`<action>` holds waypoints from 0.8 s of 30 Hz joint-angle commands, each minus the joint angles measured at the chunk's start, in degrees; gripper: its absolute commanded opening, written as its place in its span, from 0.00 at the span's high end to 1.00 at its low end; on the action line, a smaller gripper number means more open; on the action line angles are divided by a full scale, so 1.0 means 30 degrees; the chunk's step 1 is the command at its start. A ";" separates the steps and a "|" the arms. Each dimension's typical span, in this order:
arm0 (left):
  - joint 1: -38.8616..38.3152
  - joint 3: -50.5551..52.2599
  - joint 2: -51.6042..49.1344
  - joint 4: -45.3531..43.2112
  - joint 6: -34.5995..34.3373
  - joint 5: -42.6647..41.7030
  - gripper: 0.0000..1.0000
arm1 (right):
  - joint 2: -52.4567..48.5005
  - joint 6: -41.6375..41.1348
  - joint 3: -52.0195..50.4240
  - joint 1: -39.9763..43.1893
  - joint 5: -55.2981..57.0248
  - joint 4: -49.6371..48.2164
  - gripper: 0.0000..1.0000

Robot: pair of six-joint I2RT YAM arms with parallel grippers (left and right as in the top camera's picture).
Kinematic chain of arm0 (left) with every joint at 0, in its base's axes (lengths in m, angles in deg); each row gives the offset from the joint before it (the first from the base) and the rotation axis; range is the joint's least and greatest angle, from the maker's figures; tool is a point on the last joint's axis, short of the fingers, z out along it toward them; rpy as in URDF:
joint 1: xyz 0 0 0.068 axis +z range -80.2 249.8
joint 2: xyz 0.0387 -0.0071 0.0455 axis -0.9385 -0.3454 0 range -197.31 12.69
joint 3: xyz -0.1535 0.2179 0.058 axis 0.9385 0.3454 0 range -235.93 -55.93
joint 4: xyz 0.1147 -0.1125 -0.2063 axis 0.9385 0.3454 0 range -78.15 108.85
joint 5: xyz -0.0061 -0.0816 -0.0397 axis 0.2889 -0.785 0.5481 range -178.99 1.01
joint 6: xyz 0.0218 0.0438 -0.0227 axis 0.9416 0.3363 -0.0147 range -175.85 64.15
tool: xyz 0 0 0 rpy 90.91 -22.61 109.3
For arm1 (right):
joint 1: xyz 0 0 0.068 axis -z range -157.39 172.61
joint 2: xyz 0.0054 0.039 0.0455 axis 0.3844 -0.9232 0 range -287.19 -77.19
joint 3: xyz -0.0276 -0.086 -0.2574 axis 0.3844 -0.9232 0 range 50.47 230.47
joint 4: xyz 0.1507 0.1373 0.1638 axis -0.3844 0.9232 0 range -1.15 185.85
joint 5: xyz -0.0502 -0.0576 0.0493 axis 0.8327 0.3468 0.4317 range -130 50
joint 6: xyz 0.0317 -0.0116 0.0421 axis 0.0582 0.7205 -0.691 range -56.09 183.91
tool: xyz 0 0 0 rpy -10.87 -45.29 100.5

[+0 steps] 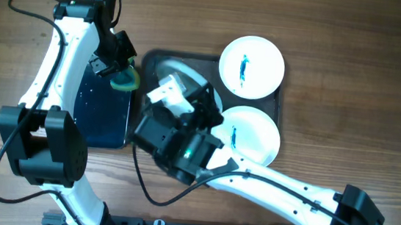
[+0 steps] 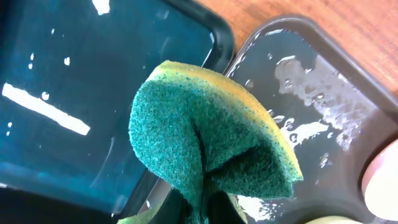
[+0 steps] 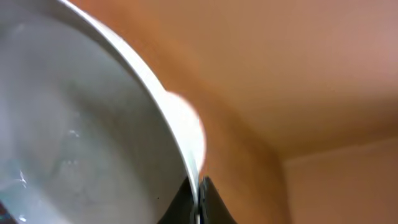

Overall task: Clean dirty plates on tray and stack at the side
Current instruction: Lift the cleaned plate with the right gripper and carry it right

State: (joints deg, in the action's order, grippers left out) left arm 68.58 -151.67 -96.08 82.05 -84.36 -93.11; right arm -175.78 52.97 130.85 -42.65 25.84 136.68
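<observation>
Two white plates with blue-green streaks lie on the large dark tray (image 1: 279, 98), one at the far right (image 1: 252, 66) and one at the near right (image 1: 251, 136). My right gripper (image 1: 200, 98) is shut on the rim of a third white plate (image 1: 177, 71) and holds it tilted over the tray's left part. In the right wrist view the jaws (image 3: 199, 193) pinch the plate's edge (image 3: 74, 137). My left gripper (image 1: 119, 71) is shut on a green and yellow sponge (image 1: 124, 82), just left of that plate. The sponge (image 2: 205, 149) folds between the fingers (image 2: 205, 214).
A smaller glossy dark blue tray (image 1: 101, 110) lies left of the large tray and also shows in the left wrist view (image 2: 74, 93), under the sponge. The large tray's wet floor (image 2: 311, 93) is to the right. Bare wooden table surrounds both.
</observation>
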 commanded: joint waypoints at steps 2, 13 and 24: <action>-0.0364 -0.0211 0.0109 0.0408 0.0284 0.0182 0.96 | 0.1195 -0.4488 0.0080 0.1880 -0.9289 0.1166 0.96; -0.2222 -0.0211 0.0109 0.0539 0.0226 0.0204 0.96 | 0.6936 -0.4350 0.0080 1.2094 -2.2906 0.3155 0.96; -0.2317 -0.0211 0.0109 -0.0022 0.0219 0.0197 0.96 | 0.7344 -0.3366 -0.0634 2.3387 -2.2841 0.4779 0.96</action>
State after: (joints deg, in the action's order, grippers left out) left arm 61.68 -151.67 -96.08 82.42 -84.38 -93.11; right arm -151.63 41.21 130.63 22.09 -40.76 151.44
